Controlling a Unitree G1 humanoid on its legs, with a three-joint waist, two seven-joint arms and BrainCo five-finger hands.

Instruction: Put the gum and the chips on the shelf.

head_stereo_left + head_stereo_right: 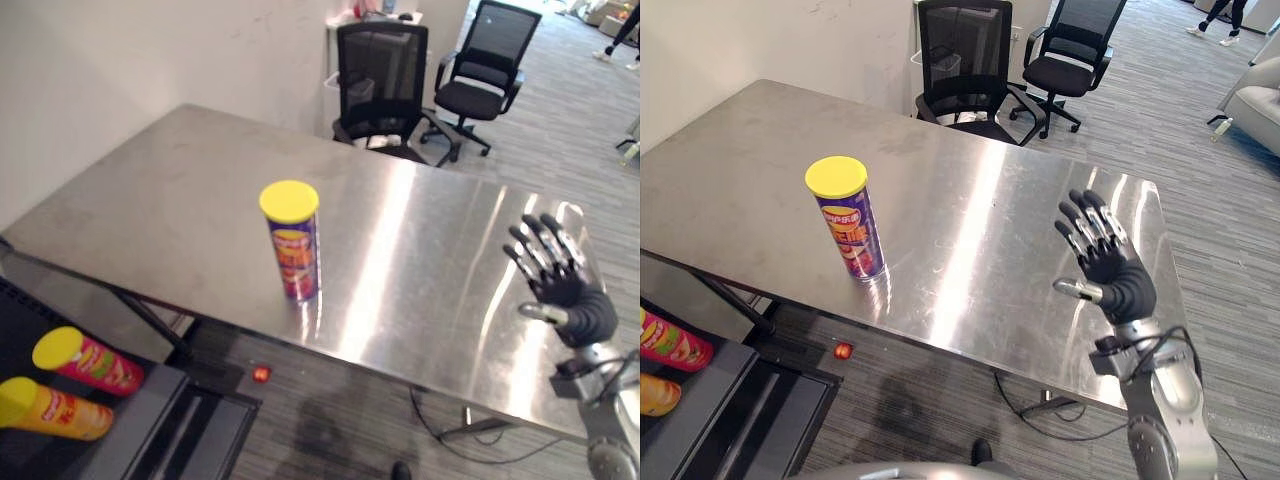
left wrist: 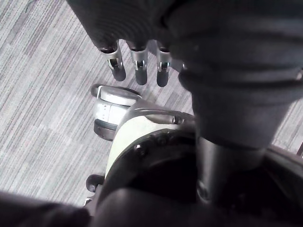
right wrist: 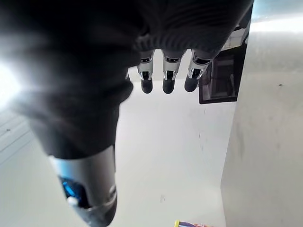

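**Right hand open above the surface, chips can well to its left**

Right hand [image 1: 1116, 272] hovers above the right end of a shiny steel surface [image 1: 430, 250], fingers spread wide and pointing away from the robot, thumb sticking out to the side. It holds nothing. Well apart from it, on its thumb side, a chips can [image 1: 293, 250] stands upright near the front edge of the surface. The can is purple with a yellow lid, and nothing stands close around it.

Farther off on that same side, and lower than the surface, is a dark shelf [image 1: 150, 405]. Two other cans stand upright there: a pink can [image 1: 88, 361] and an orange can [image 1: 55, 408], both with yellow lids. Two black office chairs [image 1: 380, 80] sit beyond the far edge of the surface.

Left hand [image 2: 137, 66] hangs over grey carpet with its fingers relaxed and empty.

Judging from this, the step in hand is the reach for the chips can. To do it well, the right hand should travel across to the can thumb first and stay wide. It should meet the can around its middle, not up by the lid, because a tall narrow can tips easily. The fingers and thumb should close from opposite sides before any lift.
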